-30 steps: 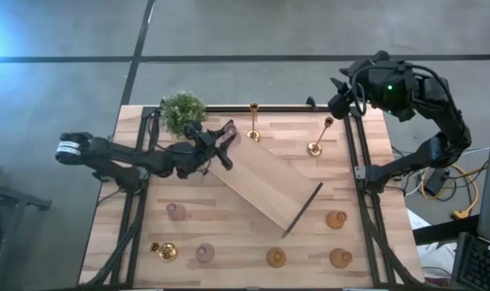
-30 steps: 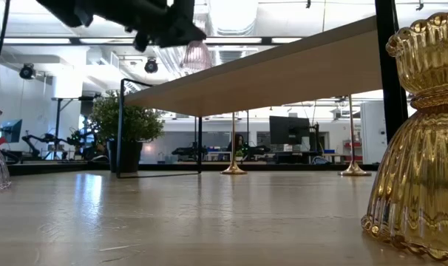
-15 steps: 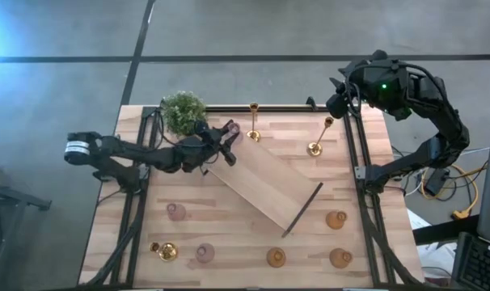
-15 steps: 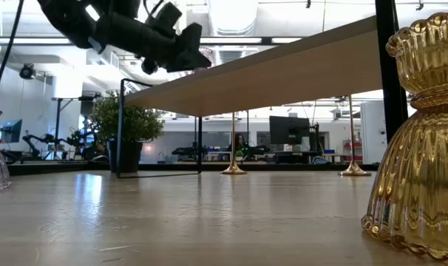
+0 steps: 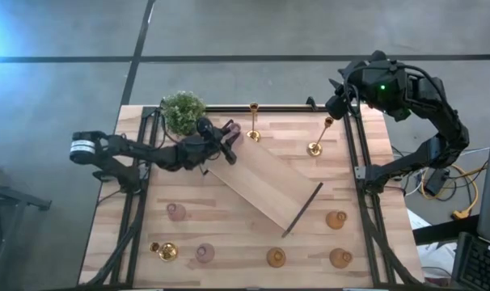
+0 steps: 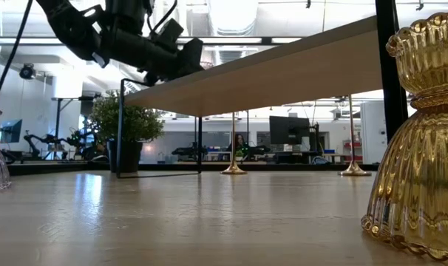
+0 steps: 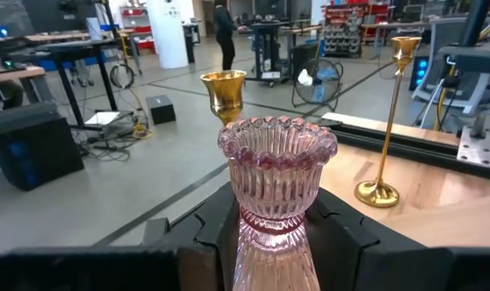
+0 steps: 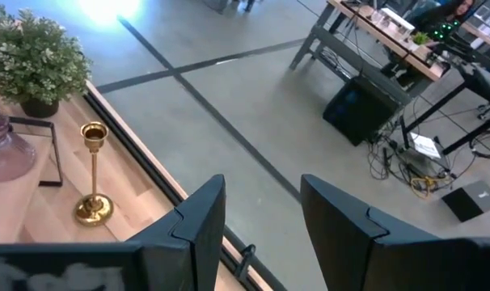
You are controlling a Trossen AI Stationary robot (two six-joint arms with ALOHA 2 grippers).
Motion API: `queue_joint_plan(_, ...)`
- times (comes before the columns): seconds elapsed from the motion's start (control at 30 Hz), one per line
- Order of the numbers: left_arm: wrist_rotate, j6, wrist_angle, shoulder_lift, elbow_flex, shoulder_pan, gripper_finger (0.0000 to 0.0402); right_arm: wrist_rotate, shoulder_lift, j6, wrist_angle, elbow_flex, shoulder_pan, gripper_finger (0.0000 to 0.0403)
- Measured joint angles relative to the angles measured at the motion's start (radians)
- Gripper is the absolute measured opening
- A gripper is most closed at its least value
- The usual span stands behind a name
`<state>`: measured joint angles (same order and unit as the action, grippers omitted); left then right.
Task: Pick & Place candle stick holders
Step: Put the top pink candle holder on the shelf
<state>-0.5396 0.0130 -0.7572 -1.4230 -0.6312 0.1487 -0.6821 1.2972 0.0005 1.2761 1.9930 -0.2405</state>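
My left gripper is shut on a pale pink glass candle holder, over the far-left end of the light-wood tray. In the low view the gripper shows by the tray's edge. Two thin gold holders stand on their round bases at the far side. Pink holders, amber ones and a squat gold one stand near the front edge. My right gripper is open and empty at the far right corner. My left gripper pinches the pink holder between its two fingers at the narrow waist under its ruffled cup. The fingers come level from the table's left. The holder stands upright in the hold. Its base is hidden, so I cannot tell whether it rests on the tray.
A green potted plant stands at the far left, close to my left gripper. The tray lies slantwise across the middle, a black leg frame at its right end. Black rails run along the table's sides.
My left gripper has come down with the pink holder and shifted slightly toward the table's far right, by the tray's far-left end. The holder stays upright in the hold. In the low view it has dropped out of sight behind the tray's edge.
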Motion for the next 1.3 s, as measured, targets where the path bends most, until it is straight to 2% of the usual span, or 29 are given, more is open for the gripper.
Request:
queue_joint_plan(0.6,0.017,0.070,-0.007,0.004,0.041,0.031,0.0117,0.000,0.000,-0.001,0.002,0.000,-0.001,0.0156)
queue_joint_plan(0.87,0.022,0.070,0.000,0.004,0.039,0.031,0.0142,0.000,0.000,-0.001,0.002,0.000,-0.001,0.0146)
queue_joint_plan(1.3,0.054,0.038,0.007,0.003,0.027,0.031,0.0148,0.000,0.000,-0.004,0.002,0.000,-0.001,0.0158)
